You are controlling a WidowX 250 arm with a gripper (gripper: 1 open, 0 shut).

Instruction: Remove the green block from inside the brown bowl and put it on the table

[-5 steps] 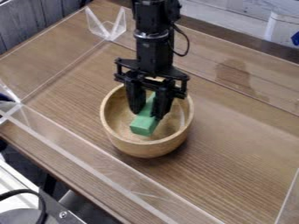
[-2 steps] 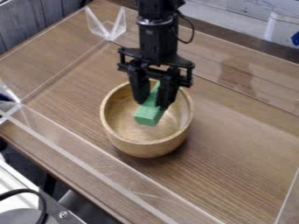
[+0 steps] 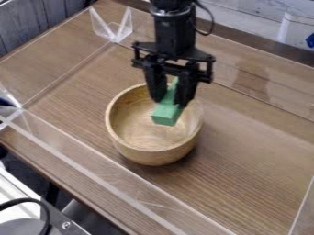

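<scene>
**One green block pinched above the bowl, table still to reach**

One small, bright green rectangular block (image 3: pixel 170 104) hung between the black fingers (image 3: pixel 160 90) of the single robot arm's gripper (image 3: pixel 173 94), which were pinched on its far part. The block's long axis lay roughly level, running back to front, so that its near end stuck out over the hollow of the round light-brown wooden bowl (image 3: pixel 138 147). That near end appeared clear of the bowl's floor and sat about level with the rim, over the far right part of the hollow; whether it cleared the rim entirely could not be told from this one view.

The relation that mattered for the coming move was block to rim: the block lay directly below the wrist, inside the bowl's outline, with the nearest bare stretch of the brown wood-grain table (image 3: pixel 252 138) off to the right of the bowl. By my judgement, the block needed more height before any sideways travel, or its near end might clip the thick wall.

The arm stood nearly vertical over the bowl, its dark wrist pointing almost straight down, with the fingers on either side of the block. Clear acrylic walls (image 3: pixel 55 147) bordered the table.
</scene>
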